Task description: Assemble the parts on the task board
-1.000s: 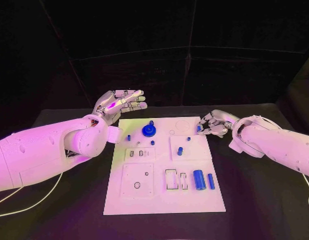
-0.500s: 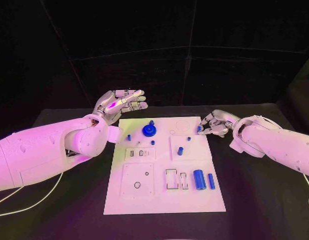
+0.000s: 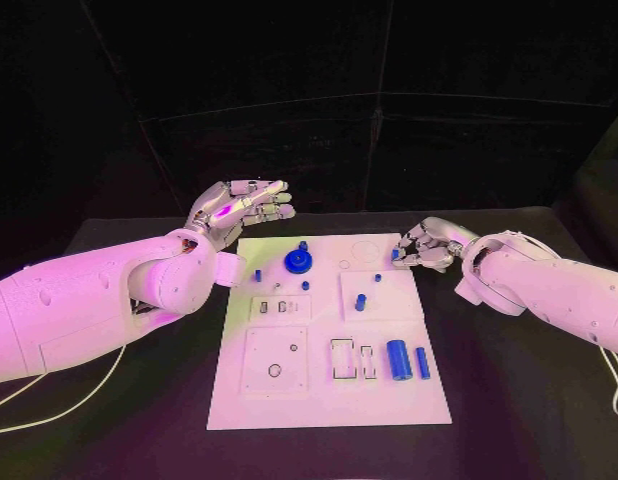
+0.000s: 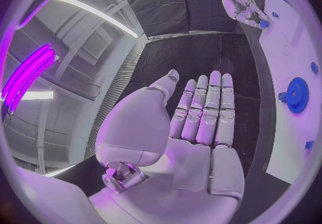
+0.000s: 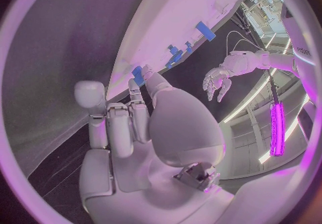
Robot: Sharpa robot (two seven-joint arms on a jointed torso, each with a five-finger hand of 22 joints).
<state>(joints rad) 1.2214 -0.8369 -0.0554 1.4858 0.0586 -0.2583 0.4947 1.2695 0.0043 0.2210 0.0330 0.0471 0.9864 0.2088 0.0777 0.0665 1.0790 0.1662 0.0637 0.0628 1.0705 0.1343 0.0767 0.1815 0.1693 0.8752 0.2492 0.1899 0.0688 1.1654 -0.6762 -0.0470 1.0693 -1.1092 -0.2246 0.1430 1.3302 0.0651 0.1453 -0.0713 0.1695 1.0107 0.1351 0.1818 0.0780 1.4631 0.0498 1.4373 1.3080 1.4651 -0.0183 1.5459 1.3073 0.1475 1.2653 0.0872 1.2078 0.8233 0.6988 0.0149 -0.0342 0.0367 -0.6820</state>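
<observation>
Blue part (image 3: 396, 256) pinched in right hand (image 3: 427, 246) fingers (image 5: 143, 76)

The surface (image 3: 525, 400) is black and flat. Behind it hangs a dark curtain wall (image 3: 324, 150), far past the hands. Thin pale lines cross the curtain like a frame. The curtain looks wrinkled in the left wrist view.

High above the left hand, a long white light strip (image 4: 94, 14) runs along the ceiling. Near it sits a square vent (image 4: 94, 44) with slats. A bright purple light bar (image 4: 30, 74) glows off to one side. A ribbed pale wall (image 4: 117, 95) goes down beside it.

Past the right hand, another purple light bar (image 5: 276, 127) glows. A thin white light strip (image 5: 258, 91) shines near it.
</observation>
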